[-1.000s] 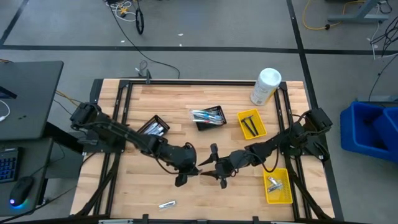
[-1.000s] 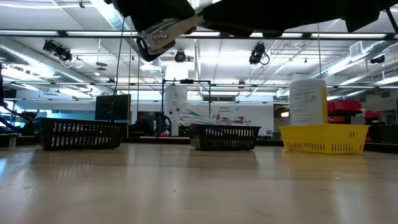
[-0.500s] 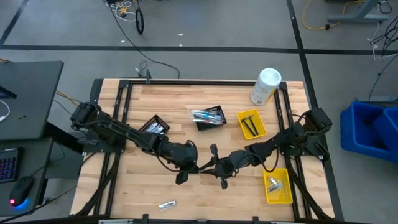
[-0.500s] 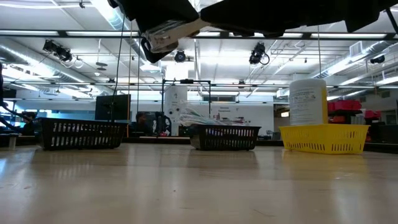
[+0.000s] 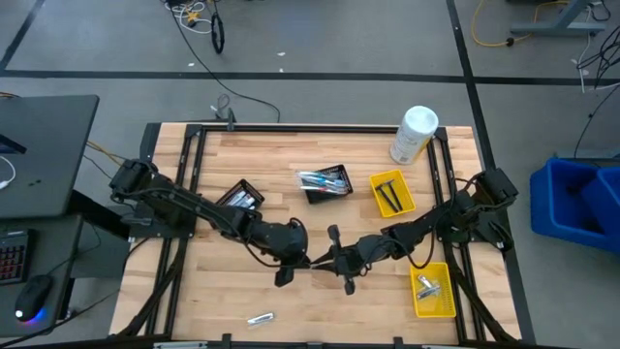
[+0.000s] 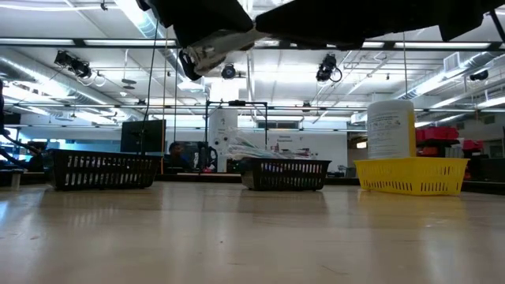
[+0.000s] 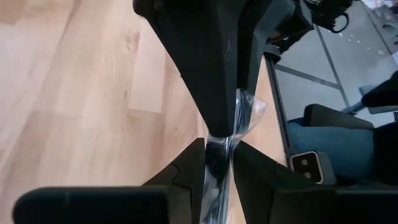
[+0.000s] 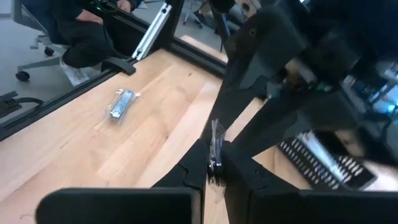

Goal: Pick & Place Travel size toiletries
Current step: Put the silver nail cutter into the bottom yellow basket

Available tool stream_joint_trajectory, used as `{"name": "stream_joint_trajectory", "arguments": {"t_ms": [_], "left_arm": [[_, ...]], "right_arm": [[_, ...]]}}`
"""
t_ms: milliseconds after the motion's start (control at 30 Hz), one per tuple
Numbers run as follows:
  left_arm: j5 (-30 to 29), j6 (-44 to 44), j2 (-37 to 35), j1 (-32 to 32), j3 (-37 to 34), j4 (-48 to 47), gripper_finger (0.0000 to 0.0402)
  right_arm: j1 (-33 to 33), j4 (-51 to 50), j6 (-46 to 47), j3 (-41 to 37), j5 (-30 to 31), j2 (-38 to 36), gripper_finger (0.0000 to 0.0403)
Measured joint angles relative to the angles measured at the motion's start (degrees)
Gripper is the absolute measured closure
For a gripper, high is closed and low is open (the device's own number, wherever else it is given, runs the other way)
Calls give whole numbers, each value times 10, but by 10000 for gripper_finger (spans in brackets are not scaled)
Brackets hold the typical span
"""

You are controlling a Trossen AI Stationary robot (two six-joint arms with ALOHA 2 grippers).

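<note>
While a clear-wrapped toiletry (image 7: 219, 158) hangs above mid-table, both my grippers pinch it: my left gripper (image 5: 302, 261) clamps one end and my right gripper (image 5: 326, 260) has just closed on the other, where a second ago its fingers stood apart. My arms have barely shifted otherwise. Below the pair lies bare wood. One small packet (image 5: 259, 318) rests near the table's front edge, well apart from us. Behind sit two black mesh baskets (image 5: 239, 197), a yellow tray (image 5: 392, 192) and a white canister (image 5: 413, 134); another yellow tray (image 5: 432, 289) sits by my right arm.
</note>
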Motion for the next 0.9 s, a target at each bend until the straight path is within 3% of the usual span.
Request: {"name": "stream_joint_trajectory", "arguments": {"t_ms": [200, 433, 700, 800, 900], "left_arm": [[-22, 35, 0, 1, 0, 1, 308], [-54, 36, 0, 0, 0, -9, 273], [-94, 38, 0, -5, 0, -35, 230], [-95, 38, 0, -4, 0, -41, 226], [-95, 38, 0, -4, 0, -40, 226]], "right_arm": [[0, -37, 38, 0, 2, -1, 371], [12, -85, 63, 0, 64, -1, 372], [72, -270, 249, 0, 103, -68, 372], [103, -378, 339, 0, 74, -136, 371], [130, -477, 444, 0, 2, -211, 366]]}}
